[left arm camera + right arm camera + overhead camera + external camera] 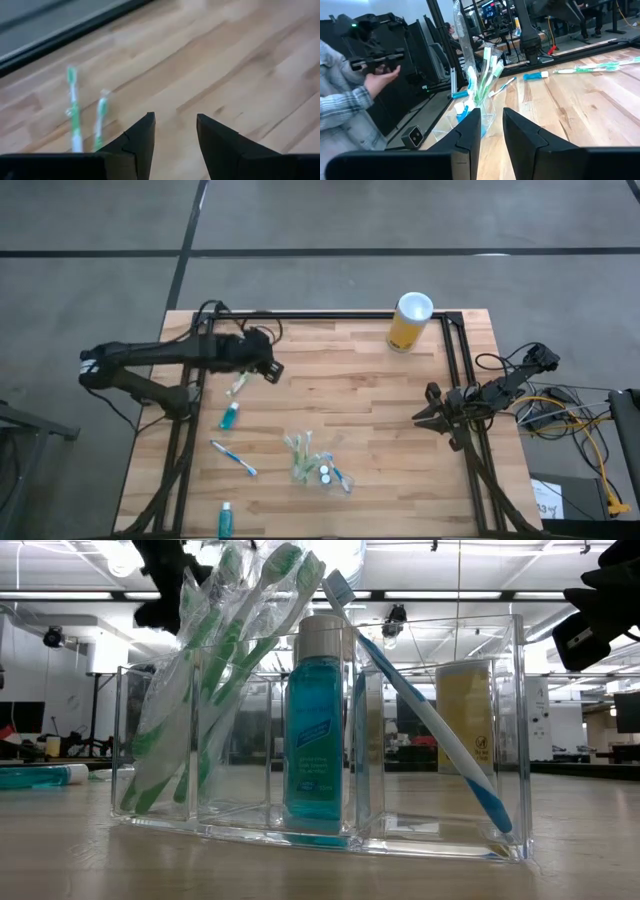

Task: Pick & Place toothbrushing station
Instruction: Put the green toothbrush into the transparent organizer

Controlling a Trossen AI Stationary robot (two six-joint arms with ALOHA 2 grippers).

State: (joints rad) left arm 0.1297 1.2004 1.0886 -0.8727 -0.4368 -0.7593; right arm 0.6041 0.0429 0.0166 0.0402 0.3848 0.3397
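Leaning toothbrushes point(190, 670), heads upward

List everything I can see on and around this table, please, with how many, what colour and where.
Clear organiser: one, see-through, near the front edge, holding green-white toothbrushes, a blue-white toothbrush and two teal white-capped bottles.
Loose toothbrushes: two green-white by the left gripper; one blue-white front left.
Loose teal tubes: two, one left of centre, one at the front edge.
Yellow cylinder: one, white top, back right.
Wooden table: one, light brown.
Person: one, plaid sleeve, beyond the table.
Left gripper: open, over the back left.
Right gripper: open, right edge.
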